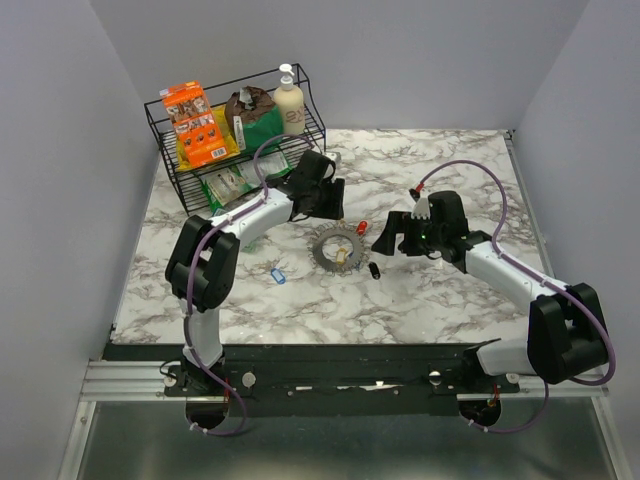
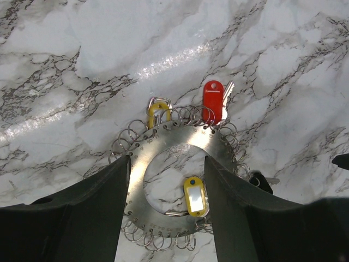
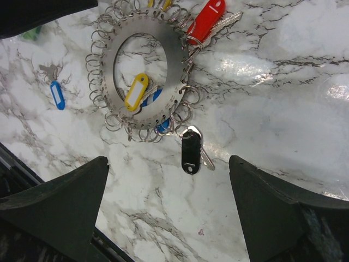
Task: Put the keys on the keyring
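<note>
The keyring [image 1: 326, 248] is a flat silver disc ring with many small split rings round its edge, lying mid-table. It also shows in the left wrist view [image 2: 143, 164] and the right wrist view [image 3: 175, 60]. A red key [image 1: 362, 227] [image 2: 212, 101], a black key [image 1: 374, 269] [image 3: 190, 150] and a yellow one [image 2: 158, 113] lie at its rim. A yellow tag [image 2: 195, 195] lies in its hole. A blue key [image 1: 278, 274] [image 3: 56, 94] lies loose to its left. My left gripper [image 1: 331, 210] [image 2: 166, 218] is open, its jaws above the table just behind the ring. My right gripper [image 1: 388, 242] [image 3: 169, 207] is open and empty, right of the ring.
A black wire basket [image 1: 312, 100] stands at the back left with an orange packet [image 1: 195, 125], a brown bag and a lotion bottle [image 1: 289, 102]. Green packets lie under it. Grey walls close in the table on three sides.
</note>
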